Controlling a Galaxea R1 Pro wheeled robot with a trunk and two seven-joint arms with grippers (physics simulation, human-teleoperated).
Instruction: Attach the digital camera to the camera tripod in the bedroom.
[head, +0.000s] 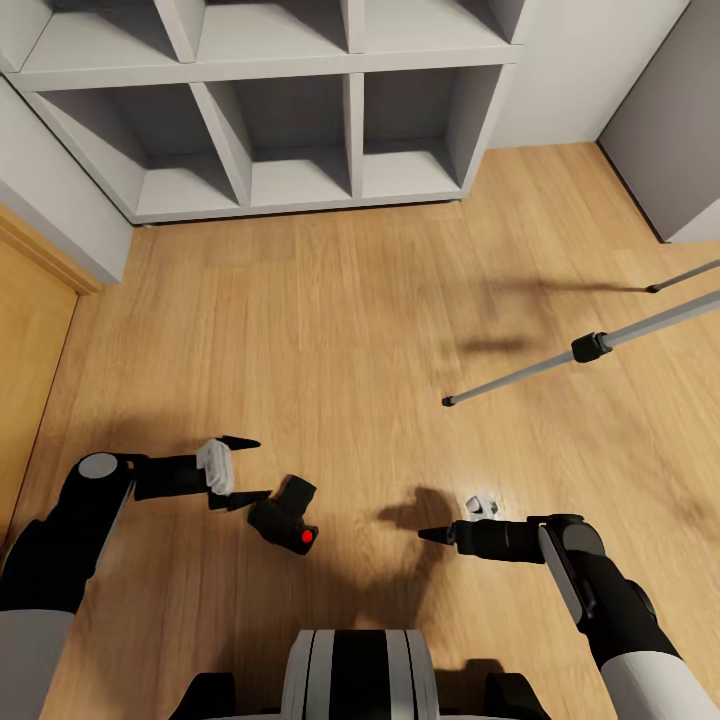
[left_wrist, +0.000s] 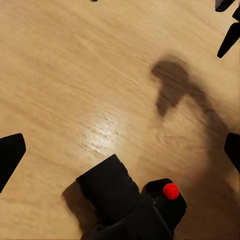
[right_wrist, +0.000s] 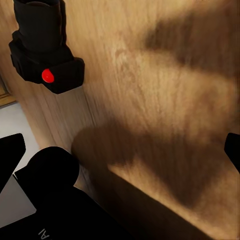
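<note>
Down at the left of the head view, the left end effector (head: 243, 468) hangs over the wood plank floor (head: 340, 300) with its two black fingers spread wide apart and nothing between them. Just beside its lower fingertip lies the digital camera (head: 285, 517), a small black body on the floor with its stubby lens pointing up toward the shelving and its round red button (head: 307, 538) facing the robot; whether the finger touches it cannot be told. From the left wrist view the camera (left_wrist: 131, 206) sits low between the finger tips, clear of both, its red button (left_wrist: 171, 190) plain to see. Behind, grey cube shelving (head: 290, 110) stands against the pale wall. Further right, the right end effector (head: 432, 535) points toward the camera, well apart from it; from the right wrist view its finger tips stand wide at either edge, open and empty, with the camera (right_wrist: 44, 50) far off on the floor. At the far right, two silver legs of the camera tripod (head: 590, 347) slant down to black feet on the floor.
</note>
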